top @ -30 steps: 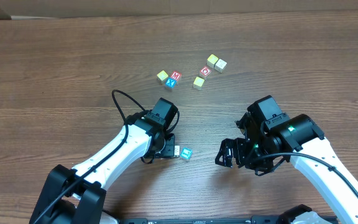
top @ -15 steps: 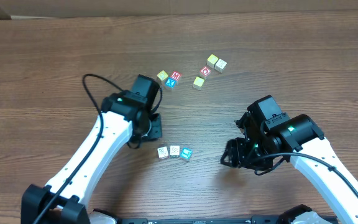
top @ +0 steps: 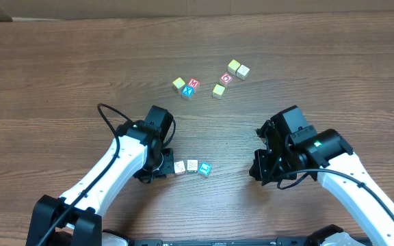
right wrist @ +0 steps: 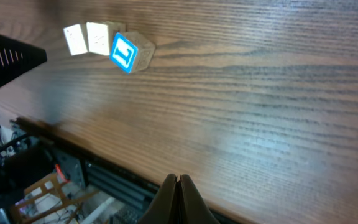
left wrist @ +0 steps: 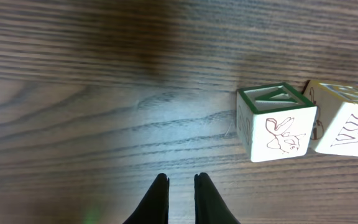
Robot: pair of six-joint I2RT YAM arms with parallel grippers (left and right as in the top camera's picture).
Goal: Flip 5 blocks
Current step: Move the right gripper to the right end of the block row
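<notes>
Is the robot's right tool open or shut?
Shut. In the right wrist view, the right tool comes together with no gap, and nothing is held in it.

The cream block (left wrist: 277,124) is green-edged, the blue-faced block (right wrist: 124,53) white-lettered.

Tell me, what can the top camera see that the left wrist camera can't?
Only overhead: the right gripper, shut, and the far group of blocks. Only the left wrist: a rabbit drawing on the nearest pale block. Both: that block, its pale neighbour, and the left gripper, shut on nothing.
</notes>
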